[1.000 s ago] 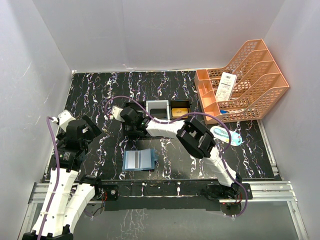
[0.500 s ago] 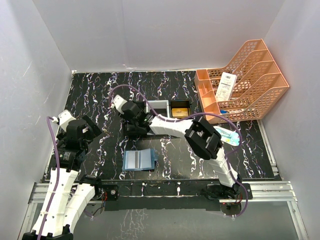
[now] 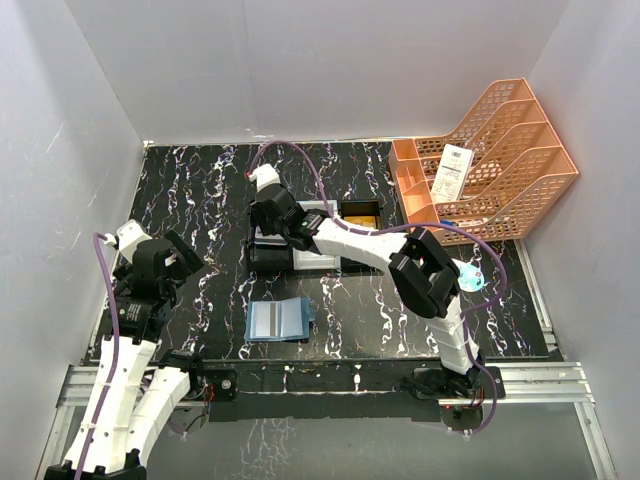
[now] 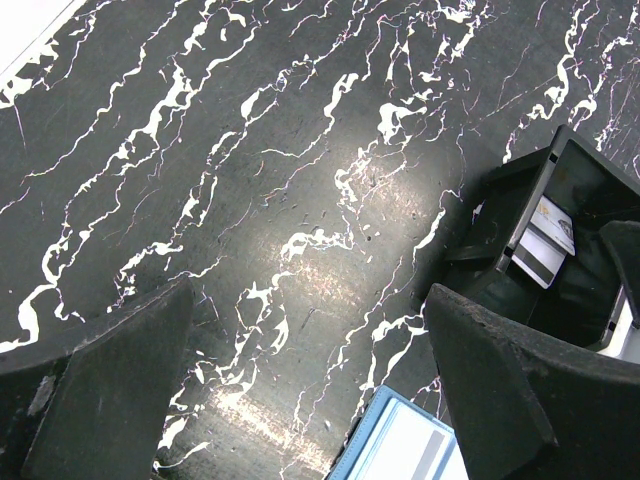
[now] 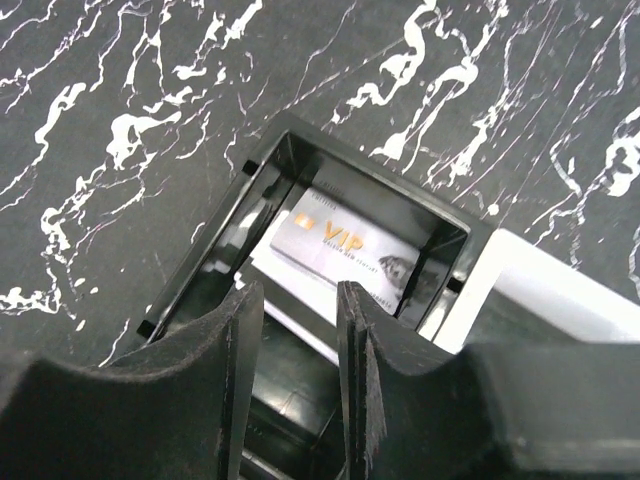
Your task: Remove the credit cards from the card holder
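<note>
From above, my own right wrist covers the left compartment of the black-and-white three-compartment plastic tray (image 5: 205, 262) and much of the middle one, so I can read that corner only from my wrist camera. My right elbow also hides part of a white-and-light-blue oval case (image 3: 470, 278). My right arm reaches from the near right edge diagonally across the black white-veined marble-look table (image 3: 200, 190), elbow bent, wrist tipped down over the tray. My right pincer (image 5: 297, 300) hangs just above the left compartment, its jaws a narrow slot apart with nothing between them. Below it a greyish plastic card marked VIP in gold (image 5: 350, 250) lies in that compartment, its long axis running diagonally across my wrist view. A gold card (image 3: 361, 216) sits in the right compartment. My left arm is folded at the near left and looks down on bare table. My left pincer (image 4: 310, 295) is spread wide and holds nothing. The small teal-blue folding card holder (image 3: 279, 320) lies open near the front edge, well apart from the tray. Its pale inner pockets face up and its long axis runs left to right. My left wrist view cuts off all but one corner of it.
</note>
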`<state>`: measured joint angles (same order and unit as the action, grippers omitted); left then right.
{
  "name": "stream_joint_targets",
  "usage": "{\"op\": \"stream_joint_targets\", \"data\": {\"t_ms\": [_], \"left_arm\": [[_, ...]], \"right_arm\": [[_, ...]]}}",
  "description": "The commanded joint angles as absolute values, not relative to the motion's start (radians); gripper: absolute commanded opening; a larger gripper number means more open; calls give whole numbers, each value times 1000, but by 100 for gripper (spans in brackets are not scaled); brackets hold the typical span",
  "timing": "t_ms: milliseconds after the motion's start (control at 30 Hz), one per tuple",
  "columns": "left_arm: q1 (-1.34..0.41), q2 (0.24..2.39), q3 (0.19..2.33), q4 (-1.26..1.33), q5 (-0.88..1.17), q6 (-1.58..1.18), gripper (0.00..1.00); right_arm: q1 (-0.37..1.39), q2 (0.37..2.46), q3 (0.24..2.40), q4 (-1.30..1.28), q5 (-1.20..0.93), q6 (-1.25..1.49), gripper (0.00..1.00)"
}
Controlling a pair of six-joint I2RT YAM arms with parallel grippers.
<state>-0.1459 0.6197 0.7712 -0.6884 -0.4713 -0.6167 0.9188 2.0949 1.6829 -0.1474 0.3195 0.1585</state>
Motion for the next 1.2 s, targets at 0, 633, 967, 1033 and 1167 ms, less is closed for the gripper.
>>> {"op": "stream_joint_targets", "data": {"t_ms": [0,633,967,1033,1167], "left_arm": [[-141,611,784,-679,-486,-611,99],[-141,756,773,-662,-510,-630,99],[-141,738,772,-682,-561,-646,99],[-141,741,774,-685,-560,-647,99],[-141,742,774,-682,-547,-644,99]], "right_arm": [[918,2056,1717,-206,282,311,33],[867,1953,1686,-248,210,402,38],[888,2123,1801,-406,-17,504,24],[895,2166,1854,-469,10,487,24],[900,2233,1934,-552,72,461,24]]}}
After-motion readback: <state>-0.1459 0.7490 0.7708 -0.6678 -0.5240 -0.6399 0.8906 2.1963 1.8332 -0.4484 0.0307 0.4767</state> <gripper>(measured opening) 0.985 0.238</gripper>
